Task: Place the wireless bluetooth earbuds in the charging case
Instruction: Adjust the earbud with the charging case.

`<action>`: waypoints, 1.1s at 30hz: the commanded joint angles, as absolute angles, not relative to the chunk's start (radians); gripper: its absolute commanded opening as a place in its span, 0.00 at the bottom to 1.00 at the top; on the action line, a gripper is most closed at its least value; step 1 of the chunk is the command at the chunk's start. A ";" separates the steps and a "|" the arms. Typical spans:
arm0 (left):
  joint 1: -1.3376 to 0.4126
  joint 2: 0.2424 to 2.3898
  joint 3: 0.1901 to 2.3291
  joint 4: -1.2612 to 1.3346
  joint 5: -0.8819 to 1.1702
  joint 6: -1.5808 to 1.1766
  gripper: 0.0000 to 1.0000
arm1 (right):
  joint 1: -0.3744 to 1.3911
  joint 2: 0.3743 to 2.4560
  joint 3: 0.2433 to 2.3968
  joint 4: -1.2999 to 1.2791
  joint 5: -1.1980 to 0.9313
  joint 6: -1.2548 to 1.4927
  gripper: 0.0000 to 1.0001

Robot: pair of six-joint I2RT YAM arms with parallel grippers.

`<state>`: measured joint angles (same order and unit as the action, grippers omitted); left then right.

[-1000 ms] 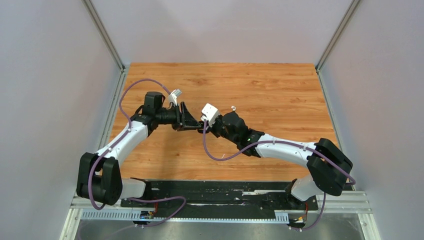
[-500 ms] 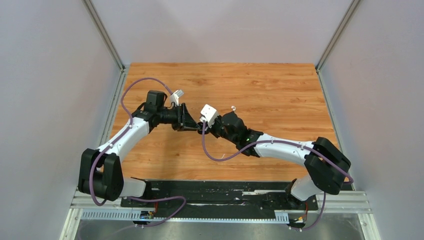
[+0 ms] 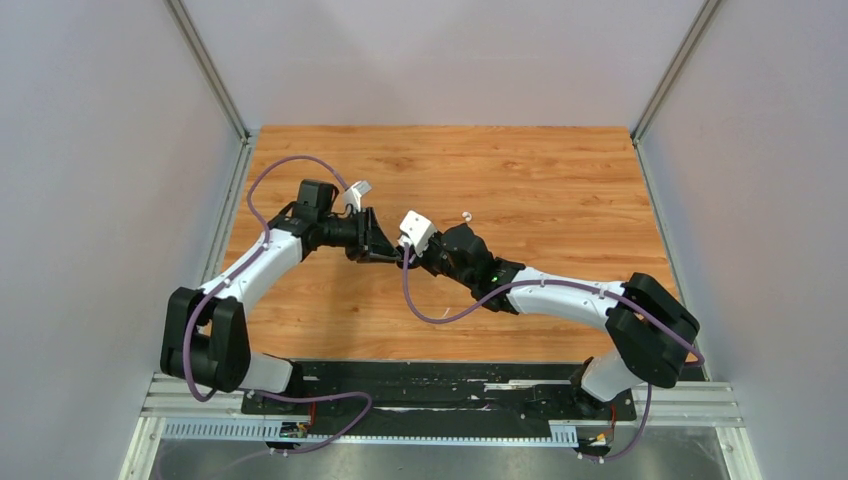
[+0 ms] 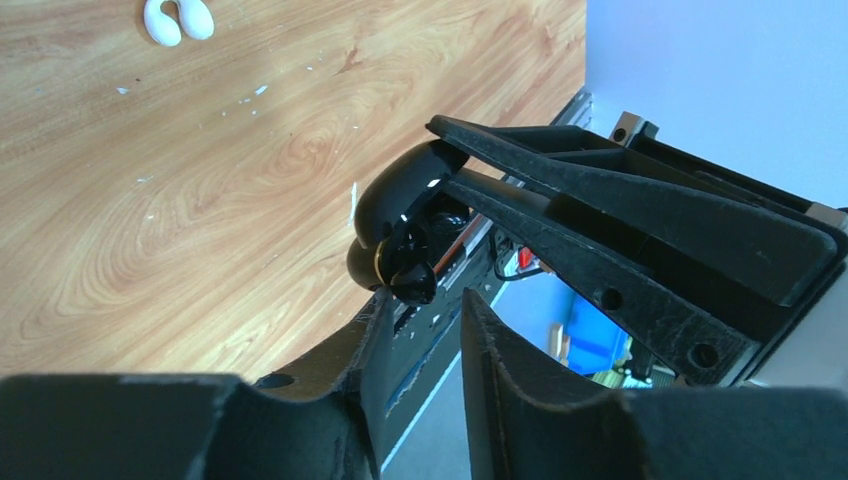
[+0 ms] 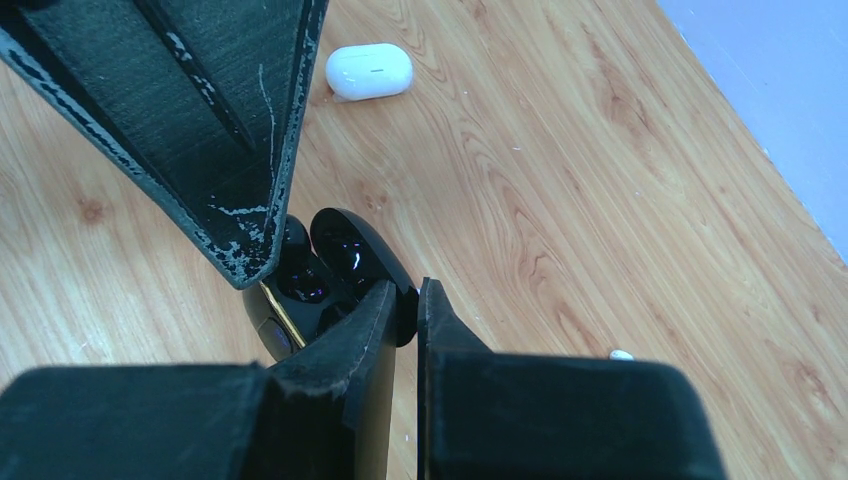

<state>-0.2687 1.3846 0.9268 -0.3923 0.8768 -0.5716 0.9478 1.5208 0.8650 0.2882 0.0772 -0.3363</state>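
The wireless bluetooth earbuds that show plainly are a white pair lying touching on the table, well apart from the work; a white speck lies on the wood off to one side, too small to name; whether black ones sit in the black charging case is hard to tell, though something glossy fills its wells. The case is open and sits between the two grippers; the right gripper is nearly closed, seemingly pinching the thin lid; the left gripper stands partly open, its tips either side of the case's lower end, and I cannot tell whether it grips anything. A closed white case rests on the table beyond. To do this step well, I judge the right should hold firm without twisting the hinge; the left should close softly and squarely, since the glossy shell could slip; any push should run straight into the well, not across it.
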 commanded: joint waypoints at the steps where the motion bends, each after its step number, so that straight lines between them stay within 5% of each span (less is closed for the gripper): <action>1: -0.286 1.405 0.972 -0.364 0.950 -0.587 0.35 | 0.965 1.514 0.881 0.351 0.050 -0.373 0.00; 7: -0.285 1.439 0.980 -0.336 1.022 -0.638 0.31 | 0.975 1.514 0.865 0.376 0.076 -0.401 0.00; 13: -0.285 1.457 0.987 -0.310 1.059 -0.690 0.50 | 0.974 1.509 0.857 0.386 0.079 -0.419 0.00; 27: -0.284 1.539 0.933 -0.176 1.159 -0.922 0.36 | 0.994 1.481 0.831 0.420 0.085 -0.457 0.00; 33: -0.281 1.531 0.939 -0.200 1.150 -0.904 0.54 | 0.995 1.471 0.823 0.404 0.097 -0.447 0.00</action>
<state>-0.2790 1.5436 0.9272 -0.2501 1.1130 -0.8810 0.9756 1.5070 0.8307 0.3588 0.1322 -0.4564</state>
